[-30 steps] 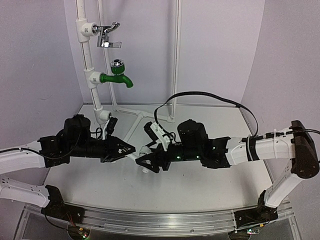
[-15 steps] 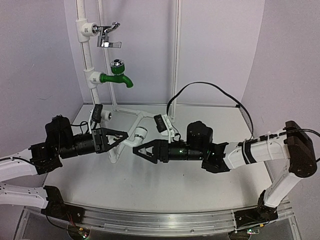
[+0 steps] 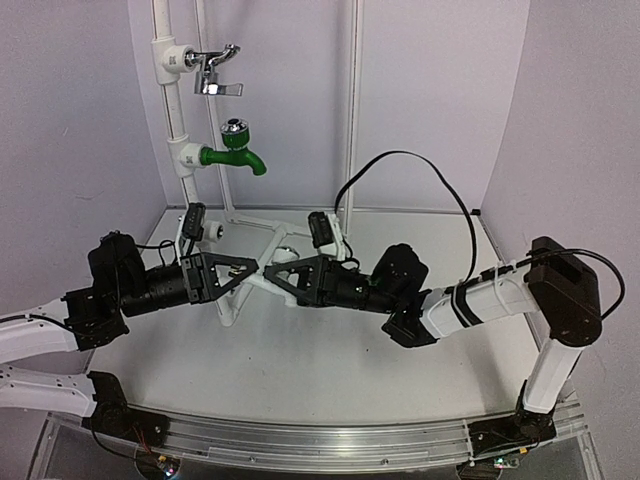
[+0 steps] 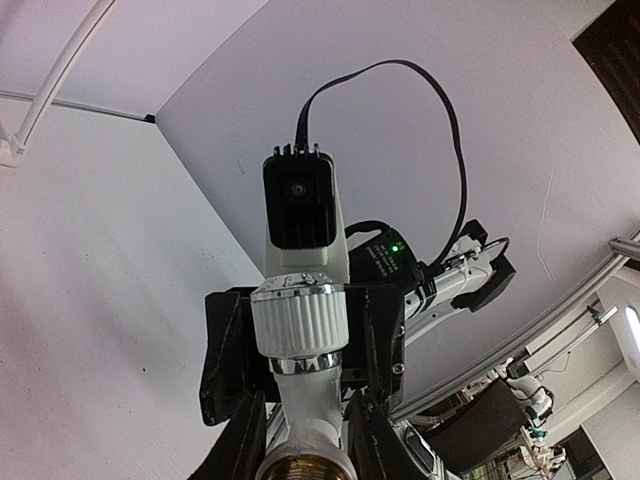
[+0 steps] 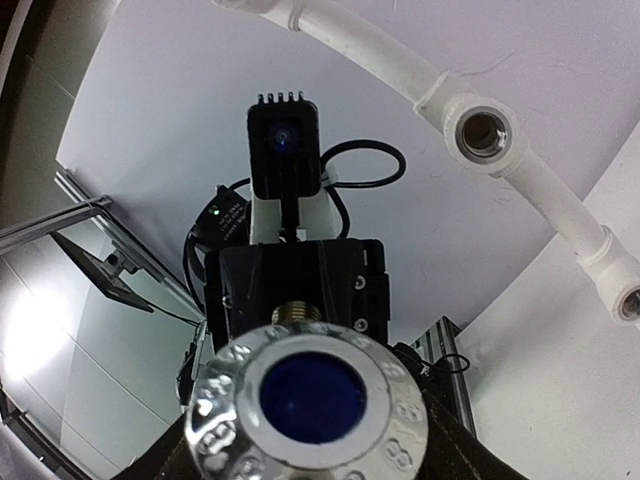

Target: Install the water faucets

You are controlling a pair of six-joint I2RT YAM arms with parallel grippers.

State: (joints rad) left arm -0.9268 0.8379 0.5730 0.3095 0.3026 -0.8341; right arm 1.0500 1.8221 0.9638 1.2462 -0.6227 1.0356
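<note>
Right gripper point(image 3: 272, 281) has moved in, grip indeterminate, on the white faucet point(image 4: 298, 322) clamped by the left gripper point(image 3: 256, 270) in front of the pipe stand point(image 3: 178, 120); premature release could drop it

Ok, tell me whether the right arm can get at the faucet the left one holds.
Likely yes. The left fingers hold the faucet near its brass end, leaving the knob end bare, and the right fingers flank that knob with nothing between. Whether they grip yet is unclear.
</note>
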